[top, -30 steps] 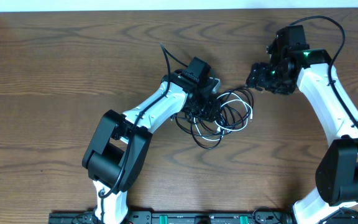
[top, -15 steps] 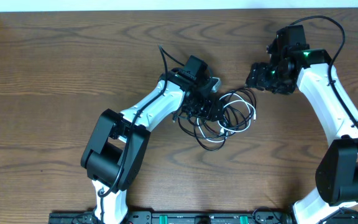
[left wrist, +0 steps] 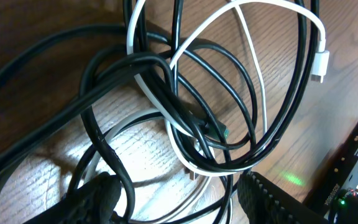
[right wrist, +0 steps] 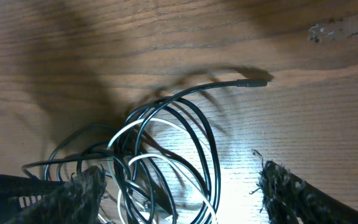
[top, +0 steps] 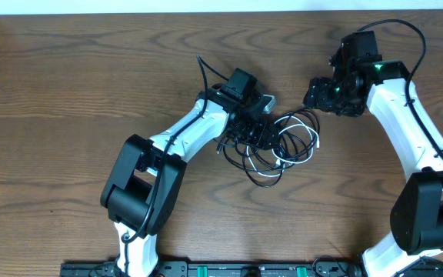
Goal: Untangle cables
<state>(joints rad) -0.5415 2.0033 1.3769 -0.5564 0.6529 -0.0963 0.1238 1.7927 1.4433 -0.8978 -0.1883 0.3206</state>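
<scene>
The cables [top: 283,142] lie as one tangle of thin black loops and a shorter white cord at the table's middle. My left gripper [top: 256,132] sits low on the tangle's left side. In the left wrist view its jaws [left wrist: 182,202] stand open, with black and white loops [left wrist: 191,124] lying between the fingers and one black loop curling round the left finger [left wrist: 98,199]. The white plug [left wrist: 320,65] points free at the right. My right gripper [top: 318,96] hovers open just behind the tangle's right edge, and its fingers [right wrist: 86,190] straddle the loops [right wrist: 166,155] from above without touching them. A black plug tip [right wrist: 253,82] sticks out.
The left arm's own black cable loops up behind the left wrist. The table's far edge [top: 206,13] meets a white wall. A black rail with green lights [top: 229,269] runs along the near edge. Bare wood [top: 68,92] spreads to the left.
The left jaws have spread wider over the loops. The tangle has shifted slightly right, the white plug end with it. The right arm has hardly moved.
</scene>
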